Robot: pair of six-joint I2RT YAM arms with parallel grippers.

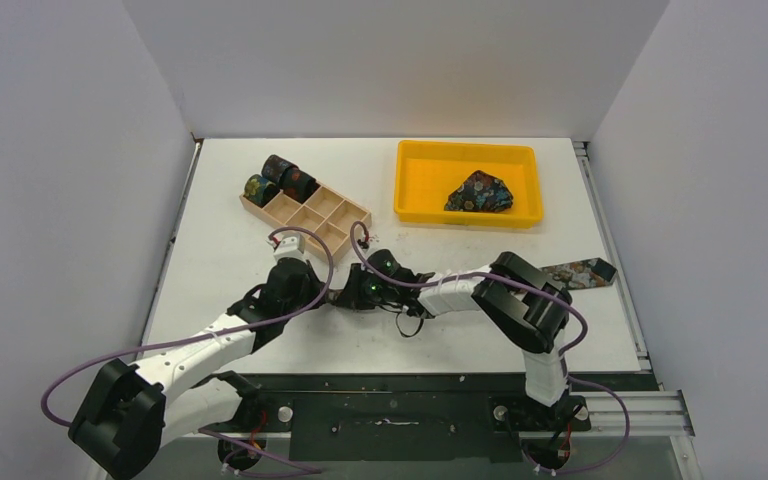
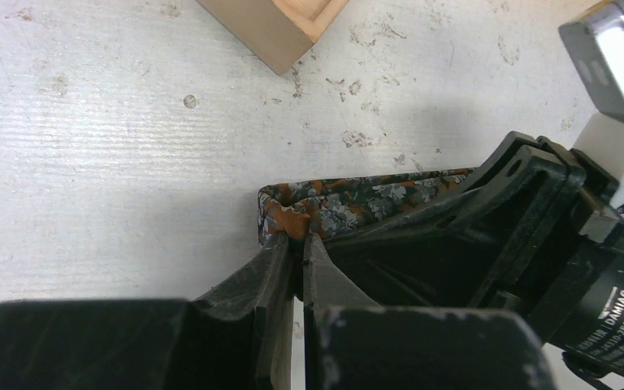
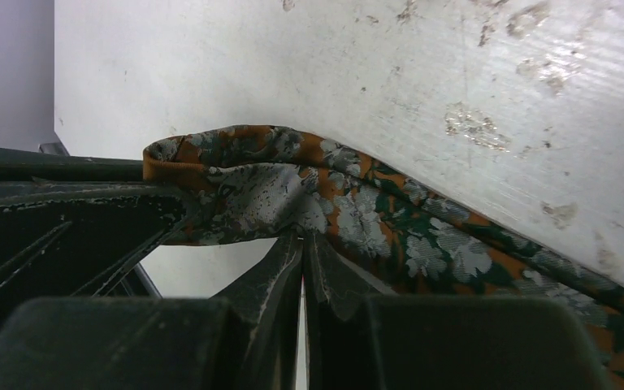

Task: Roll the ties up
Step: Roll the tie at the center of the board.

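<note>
Though partly behind left gripper (image 2: pixel 298 242), tie (image 2: pixel 357 199).

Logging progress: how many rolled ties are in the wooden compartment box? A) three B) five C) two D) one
A: three rolled ties sit at the far-left end of the wooden compartment box; the left gripper and right gripper pinch the orange floral tie.

Lab tabletop (image 1: pixel 222 258) between white partitions (image 1: pixel 60 180)
</note>
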